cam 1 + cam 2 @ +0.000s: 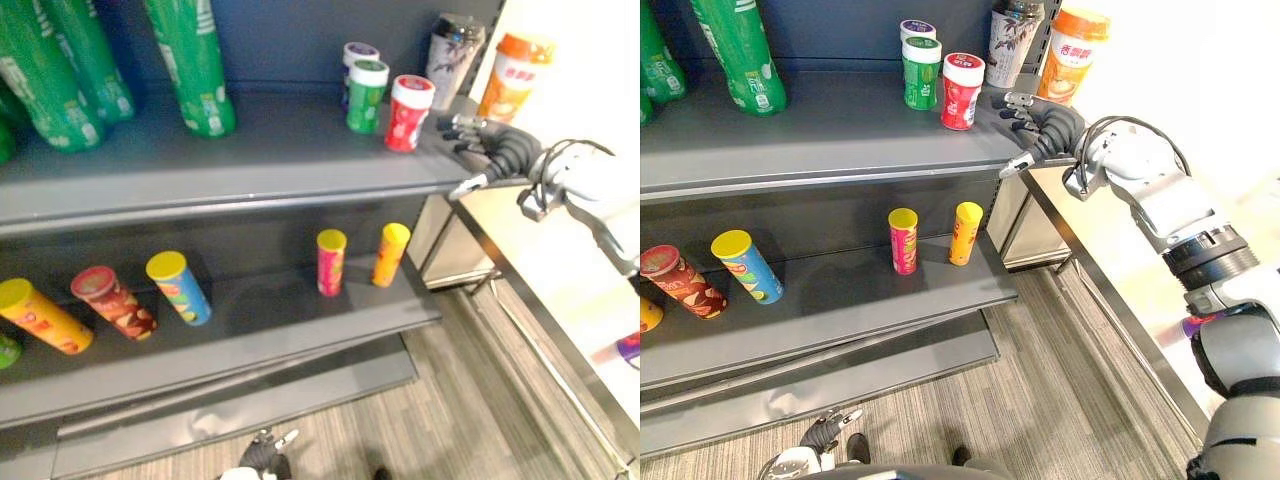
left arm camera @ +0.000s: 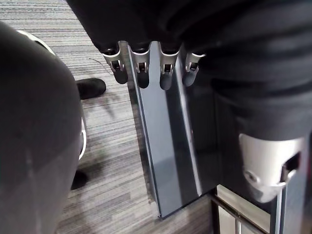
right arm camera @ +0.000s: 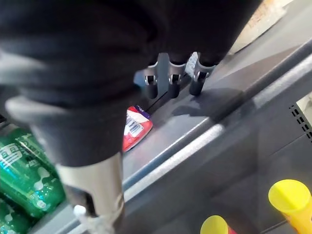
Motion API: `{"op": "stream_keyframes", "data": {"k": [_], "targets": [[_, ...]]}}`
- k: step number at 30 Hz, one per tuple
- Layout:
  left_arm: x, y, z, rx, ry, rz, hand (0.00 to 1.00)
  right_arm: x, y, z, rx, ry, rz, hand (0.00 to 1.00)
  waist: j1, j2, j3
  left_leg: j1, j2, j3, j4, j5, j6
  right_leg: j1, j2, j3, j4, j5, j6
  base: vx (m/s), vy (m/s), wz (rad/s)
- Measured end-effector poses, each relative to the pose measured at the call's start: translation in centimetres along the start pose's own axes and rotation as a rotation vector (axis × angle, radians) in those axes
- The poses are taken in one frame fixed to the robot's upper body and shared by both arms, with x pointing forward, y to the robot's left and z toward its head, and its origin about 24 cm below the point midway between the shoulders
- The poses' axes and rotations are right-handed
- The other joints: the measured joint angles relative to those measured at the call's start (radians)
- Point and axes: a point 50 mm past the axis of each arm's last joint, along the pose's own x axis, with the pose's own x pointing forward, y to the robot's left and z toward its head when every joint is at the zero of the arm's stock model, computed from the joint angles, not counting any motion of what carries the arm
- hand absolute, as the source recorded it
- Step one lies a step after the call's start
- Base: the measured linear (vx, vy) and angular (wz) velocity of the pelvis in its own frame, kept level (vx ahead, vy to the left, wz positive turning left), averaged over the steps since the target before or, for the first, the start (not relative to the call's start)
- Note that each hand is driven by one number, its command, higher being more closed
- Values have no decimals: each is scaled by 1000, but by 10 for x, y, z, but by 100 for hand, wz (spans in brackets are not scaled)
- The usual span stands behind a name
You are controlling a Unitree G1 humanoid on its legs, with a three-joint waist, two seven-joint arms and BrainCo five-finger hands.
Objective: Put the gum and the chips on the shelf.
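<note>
Right hand (image 1: 500, 148) empty, fingers apart, at the upper shelf's (image 1: 200, 170) right end beside the red gum jar (image 1: 409, 112); chip cans (image 1: 331, 262) stand on the lower shelf (image 1: 300, 322). A careless sweep could topple the jar.

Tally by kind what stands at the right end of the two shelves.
Small round plastic gum jars, purple, green, red: 3
Tall lidded drink cups, dark, orange: 2
Yellow-lidded cylindrical chip tubes, pink, orange: 2
Total: 7
</note>
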Motion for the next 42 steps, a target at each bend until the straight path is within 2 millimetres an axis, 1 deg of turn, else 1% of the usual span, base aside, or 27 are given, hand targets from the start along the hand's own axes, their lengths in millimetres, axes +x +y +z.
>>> {"op": "stream_keyframes", "data": {"k": [7,10,13,18,20,22,24,26,27,31,32,33,34,35,36,37,38,40,42], "targets": [[-1,1,-5,-1,16,3,0,-14,6,-2,-33,16,44,0,-3,4,-19,0,-1,-1,0,-5,-7,1,-1,0,0,0,0,0,0,0],[-1,1,-5,-2,18,3,0,-18,6,0,-24,8,59,0,-4,5,-19,1,-1,0,0,-5,-7,0,-1,2,0,0,0,0,0,0],[-1,1,-5,-4,17,4,0,-27,9,2,-28,-9,66,0,-4,4,-20,1,-2,1,0,-6,-7,0,-2,3,0,0,0,0,0,0],[-2,2,-9,-20,28,14,0,-51,9,24,-25,-155,30,0,-9,9,-35,1,-2,22,0,-8,-5,-11,-2,23,0,0,0,9,-1,-11],[-3,3,-12,-28,38,18,0,-61,7,31,-17,-210,-2,0,-25,11,-42,1,-3,23,0,-9,-5,-11,-2,24,-1,0,0,46,-7,-4],[-5,2,-17,-58,50,30,0,-75,0,38,-18,-265,-64,0,-48,13,-44,1,-2,24,0,-10,-6,-12,-2,25,-1,0,0,35,-5,-1],[-6,3,-21,-70,59,36,0,-84,-6,37,-20,-272,-112,0,-60,15,-49,1,-2,25,0,-11,-7,-14,-2,26,-1,-1,0,11,-1,-2],[-8,4,-25,-76,68,44,0,-93,-7,33,-16,-261,-138,0,-69,17,-60,3,-1,29,0,-14,-9,-15,-2,31,-1,-1,-1,21,-1,-6],[-9,3,-28,-72,77,44,0,-96,-5,29,-10,-251,-138,0,-83,18,-70,3,-2,29,0,-17,-14,-15,-2,31,-1,-3,-3,26,0,-5],[-10,3,-30,-72,82,45,0,-109,0,15,20,-195,-145,0,-91,18,-78,14,1,50,0,-23,-16,-16,0,51,1,-7,-7,17,1,-13],[-10,3,-31,-72,86,44,0,-114,2,12,28,-179,-148,0,-96,20,-79,16,0,53,0,-28,-16,-16,0,55,2,-10,-3,13,4,-10],[-12,3,-35,-76,92,48,0,-119,5,8,35,-161,-144,0,-111,20,-84,16,-2,54,0,-30,-16,-17,-2,55,3,-10,-2,18,6,-5],[-12,4,-36,-78,93,50,0,-122,7,5,42,-148,-140,0,-113,20,-88,16,-3,55,0,-30,-16,-19,-3,58,4,-10,-2,31,11,-9],[-13,4,-38,-85,95,52,0,-128,12,-3,63,-120,-137,0,-118,18,-97,16,-3,64,0,-32,-16,-26,-3,67,8,-10,-2,38,12,-22],[-14,4,-39,-88,96,54,0,-134,18,-10,94,-94,-133,0,-119,15,-100,18,-3,77,0,-34,-16,-33,-3,78,14,-11,-2,45,9,-24],[-14,5,-39,-93,98,57,0,-137,22,-14,113,-85,-131,0,-124,14,-101,19,-3,80,0,-35,-17,-35,-3,81,15,-11,-2,35,2,-16],[-16,7,-42,-99,105,63,0,-143,31,-22,158,-71,-133,0,-141,11,-103,20,-4,81,0,-35,-17,-36,-3,82,18,-12,-3,35,-3,-9],[-17,9,-45,-109,110,73,0,-155,52,-39,262,-25,-132,0,-155,5,-108,22,-3,93,0,-35,-18,-43,-1,95,22,-12,-3,31,-4,-16],[-17,10,-45,-110,113,77,0,-167,79,-57,385,39,-129,0,-158,-1,-107,37,-2,113,0,-38,-21,-46,1,113,33,-13,-4,21,-4,-26]]}}
